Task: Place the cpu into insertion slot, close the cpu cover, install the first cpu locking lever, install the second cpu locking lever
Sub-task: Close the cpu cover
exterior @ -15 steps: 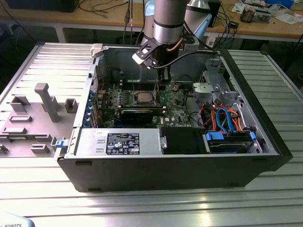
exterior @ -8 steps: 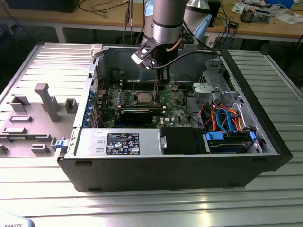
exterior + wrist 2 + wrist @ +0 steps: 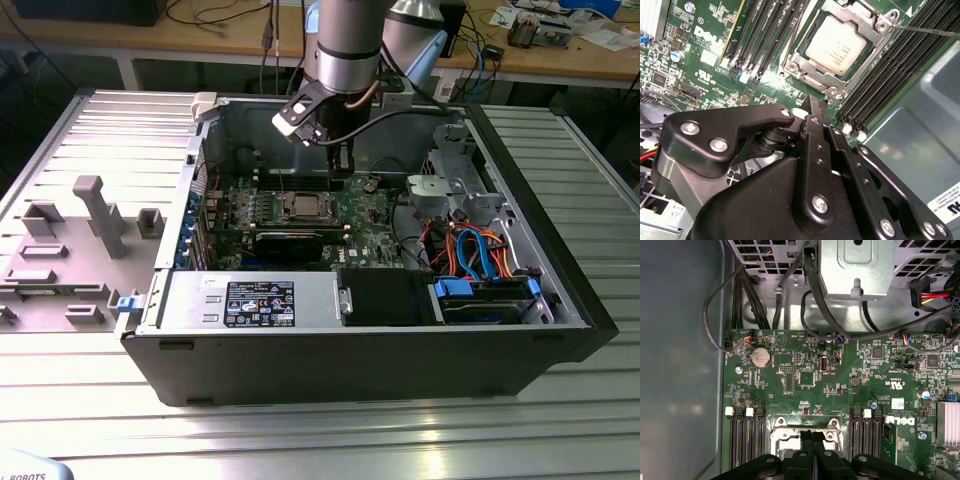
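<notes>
Hovering just beside cpu cover [image 3: 809, 66], fingers [image 3: 815, 125] clenched together, gripping nothing; cpu [image 3: 839, 42] seated beneath.

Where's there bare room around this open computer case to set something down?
The ribbed metal table is bare in front of the black open computer case and on the exterior view's right. On the exterior view's left lies a grey fixture plate with blocks. Inside is crowded: green motherboard, orange and blue cables, black gripper over the silvery insertion slot.
</notes>
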